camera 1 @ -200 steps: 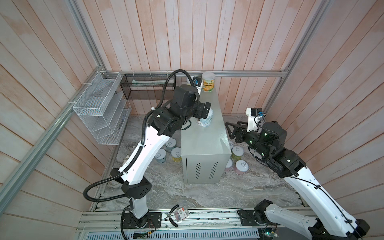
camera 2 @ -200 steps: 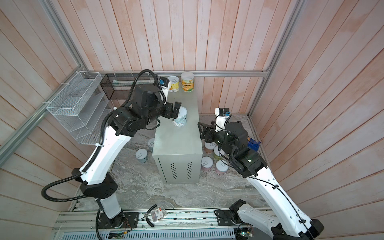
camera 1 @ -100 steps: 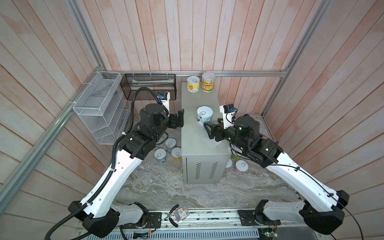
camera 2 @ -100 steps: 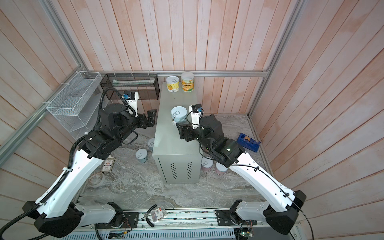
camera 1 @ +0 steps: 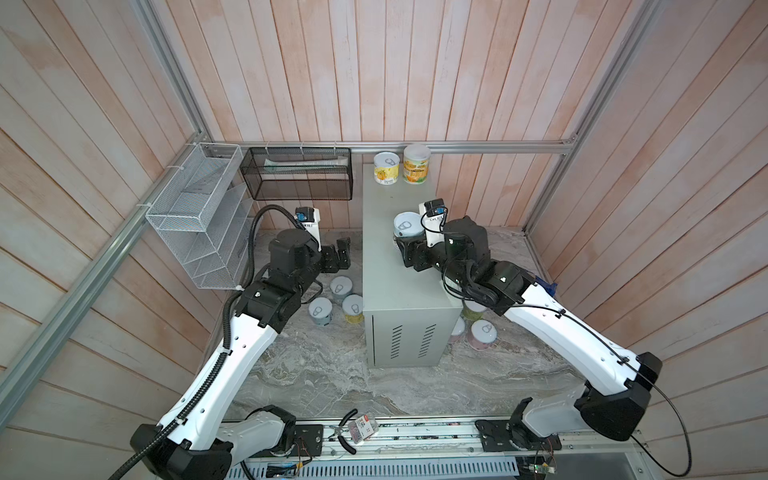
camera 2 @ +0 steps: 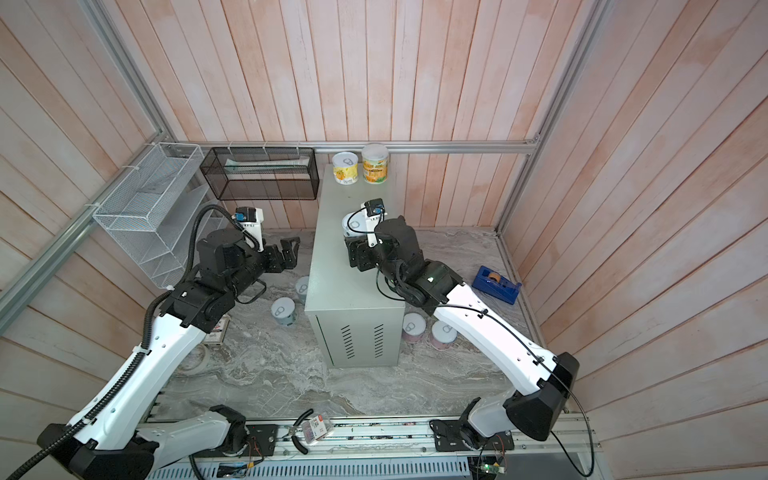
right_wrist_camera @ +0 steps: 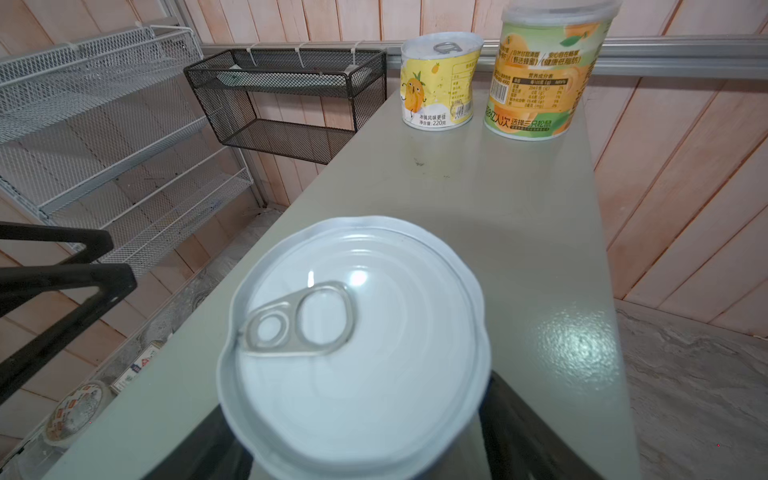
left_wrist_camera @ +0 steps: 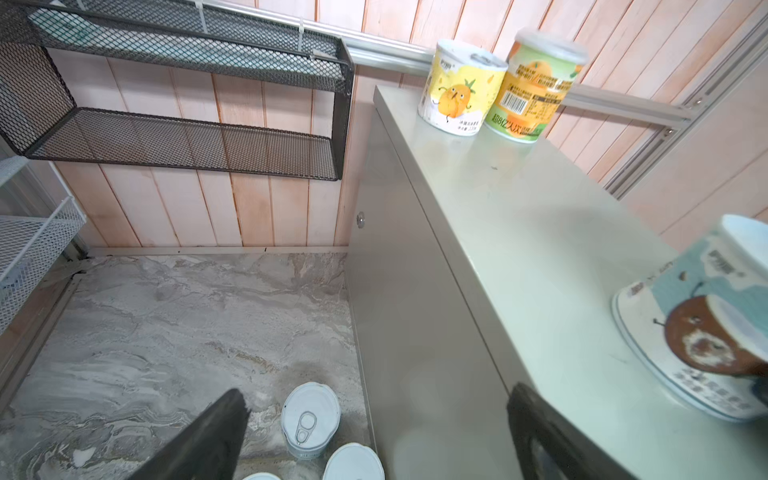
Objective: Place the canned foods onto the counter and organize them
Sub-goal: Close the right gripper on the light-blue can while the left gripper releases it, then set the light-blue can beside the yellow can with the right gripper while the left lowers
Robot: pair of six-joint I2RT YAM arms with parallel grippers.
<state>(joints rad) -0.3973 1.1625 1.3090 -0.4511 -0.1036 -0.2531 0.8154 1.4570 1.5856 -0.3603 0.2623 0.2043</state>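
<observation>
A pale-blue can (camera 1: 407,226) (right_wrist_camera: 353,332) stands mid-way along the counter (camera 1: 399,299), the grey-green cabinet. My right gripper (camera 1: 402,240) (right_wrist_camera: 357,395) reaches over the counter with one finger on each side of this can. The lid hides whether the fingers press it. A yellow can (camera 1: 386,168) and a taller green-orange can (camera 1: 417,164) stand at the counter's far end. My left gripper (camera 1: 341,257) (left_wrist_camera: 378,395) hangs open and empty left of the counter, above three cans (camera 1: 341,286) on the marble floor. A pink can (camera 1: 482,334) and others sit right of the counter.
A white wire rack (camera 1: 199,216) and a black mesh basket (camera 1: 299,174) hang on the walls to the left. A blue tape dispenser (camera 2: 496,282) lies on the floor at the far right. Pliers and a small box (camera 1: 357,430) rest on the front rail.
The left gripper let go of the pale-blue can on the counter and drew back left and down. The right arm swung in from the floor cans and put its fingers around that can.
</observation>
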